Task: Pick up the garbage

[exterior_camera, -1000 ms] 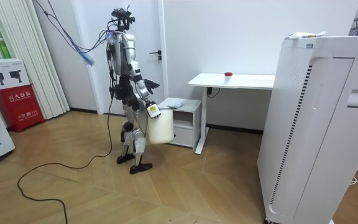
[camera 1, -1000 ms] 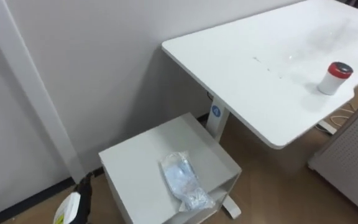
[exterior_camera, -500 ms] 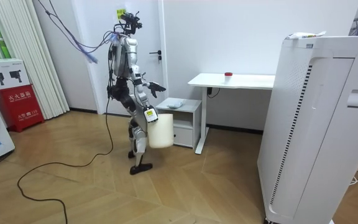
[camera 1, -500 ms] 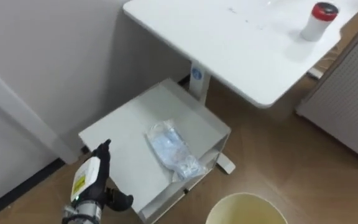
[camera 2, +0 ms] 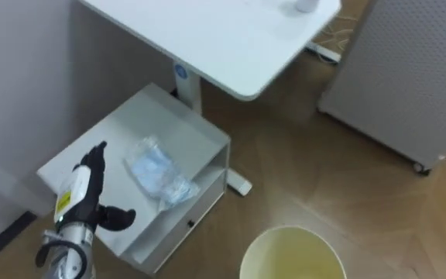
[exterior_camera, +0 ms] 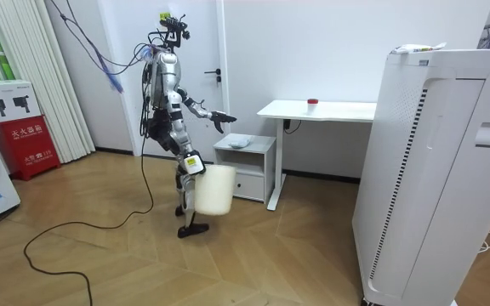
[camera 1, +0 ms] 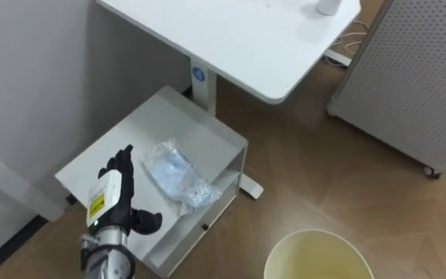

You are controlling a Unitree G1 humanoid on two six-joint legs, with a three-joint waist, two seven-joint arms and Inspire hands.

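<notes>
Left eye view: the left robot hand [camera 1: 118,182] hovers over a low white cabinet [camera 1: 169,116], fingers straight, thumb spread, holding nothing. A crumpled clear plastic bag [camera 1: 178,177] lies on the cabinet top just right of it, apart from the fingers. A cream bucket [camera 1: 320,254] shows at lower right, its pale inside bare. In the room view the right robot hand [exterior_camera: 192,163] grips the bucket's rim, holding it off the floor. A round blue sticker [camera 1: 199,75] on the counter [camera 1: 231,39] leg is unreadable.
</notes>
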